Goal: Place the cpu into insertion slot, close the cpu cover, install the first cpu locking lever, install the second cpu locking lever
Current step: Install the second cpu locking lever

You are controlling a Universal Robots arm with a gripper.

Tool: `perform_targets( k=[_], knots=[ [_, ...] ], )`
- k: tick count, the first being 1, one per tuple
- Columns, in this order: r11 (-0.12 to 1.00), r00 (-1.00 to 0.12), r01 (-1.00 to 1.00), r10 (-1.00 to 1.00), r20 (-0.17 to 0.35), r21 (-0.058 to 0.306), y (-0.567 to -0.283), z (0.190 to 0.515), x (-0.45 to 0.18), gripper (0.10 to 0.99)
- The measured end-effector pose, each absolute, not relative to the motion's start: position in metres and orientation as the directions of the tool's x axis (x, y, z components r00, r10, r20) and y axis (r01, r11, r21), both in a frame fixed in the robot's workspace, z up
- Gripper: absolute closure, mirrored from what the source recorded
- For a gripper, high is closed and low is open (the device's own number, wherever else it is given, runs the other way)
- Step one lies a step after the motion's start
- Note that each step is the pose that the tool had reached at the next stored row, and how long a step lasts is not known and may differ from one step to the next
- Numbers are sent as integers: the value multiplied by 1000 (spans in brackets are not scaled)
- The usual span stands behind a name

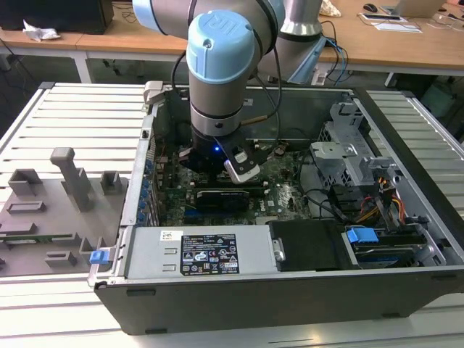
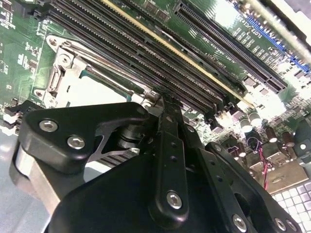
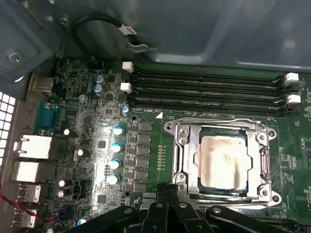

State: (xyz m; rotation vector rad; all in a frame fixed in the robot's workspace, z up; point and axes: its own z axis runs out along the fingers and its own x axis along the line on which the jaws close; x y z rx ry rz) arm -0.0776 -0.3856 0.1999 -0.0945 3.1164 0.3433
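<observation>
- The cpu point(image 3: 224, 162) is sitting flat in the insertion slot point(image 3: 190, 167), its pale face showing through the square window of the cpu cover point(image 3: 222, 127), which is lying closed over it.
- The claw point(image 3: 168, 190) is hovering just beside the socket's edge with its fingers point(image 2: 167, 114) pressed together, gripping nothing.
- In the exterior view, the arm point(image 1: 221, 72) is reaching down into the open computer case point(image 1: 290, 286), over the green motherboard point(image 1: 286, 192).

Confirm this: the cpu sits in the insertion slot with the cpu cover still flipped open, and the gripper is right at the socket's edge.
Not quite. In the first wrist view the cpu cover lies closed, framing the cpu in the insertion slot. The gripper is indeed at the socket's edge.
</observation>
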Motion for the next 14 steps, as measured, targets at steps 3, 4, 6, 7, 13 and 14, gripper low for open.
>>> perform_targets(
  k=[3,4,6,7,13,14],
  knots=[
    [974,-998,-60,-59,-11,217,-386,206,-78,980],
    [974,-998,-60,-59,-11,217,-386,208,-78,980],
    [974,-998,-60,-59,-11,217,-386,211,-78,980],
    [974,-998,-60,-59,-11,217,-386,213,-78,980],
    [974,-998,-60,-59,-11,217,-385,223,-78,980],
    [974,-998,-60,-59,-11,217,-385,223,-78,980]
  ],
)
